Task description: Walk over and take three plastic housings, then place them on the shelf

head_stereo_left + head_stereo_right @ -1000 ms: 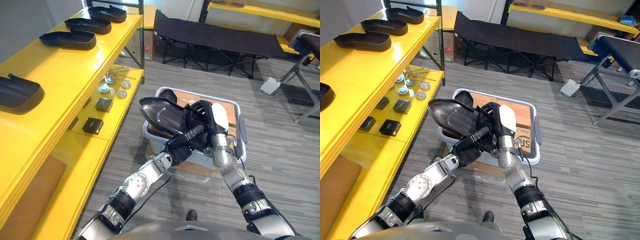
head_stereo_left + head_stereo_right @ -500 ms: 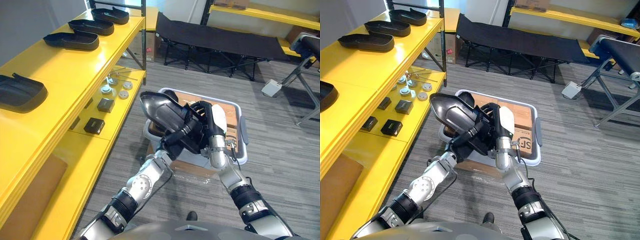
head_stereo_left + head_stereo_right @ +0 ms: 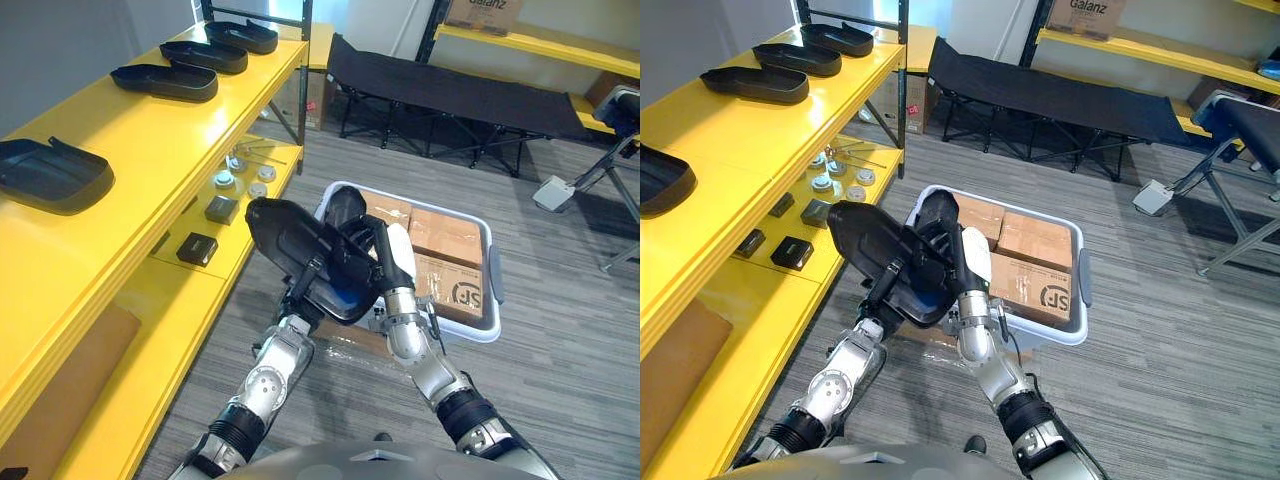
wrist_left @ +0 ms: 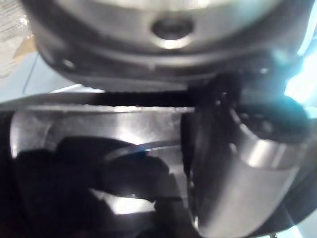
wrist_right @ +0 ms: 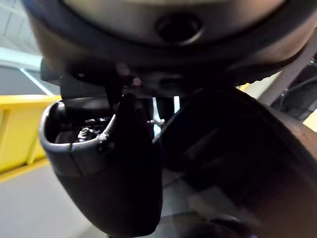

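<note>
Left eye view: a black plastic housing (image 3: 285, 235) is held up in the air between both hands, tilted on edge, above the near corner of a white bin (image 3: 492, 285) that stands on a cardboard box. The left hand (image 3: 310, 295) comes up from below and pinches the housing's lower edge, one finger laid up across its glossy face and the rest of the hand behind it. The right hand (image 3: 378, 245) grips the end nearer the bin, its fingers curled over the rim and its white-covered thumb (image 3: 402, 258) pressed on the other side. In the left wrist view the shiny dark surface sits right against that hand. The bin holds brown cardboard boxes (image 3: 450, 240) packed side by side. To the robot's left runs a yellow shelf (image 3: 150, 130); on its top board lies a near housing (image 3: 50, 175), and further along, well apart from it, a row of three more housings (image 3: 205, 57) one behind another. The lower board carries four small black boxes (image 3: 197, 247) and a few round metal discs (image 3: 225, 180). A black folding cot (image 3: 450, 85) stands beyond the bin
</note>
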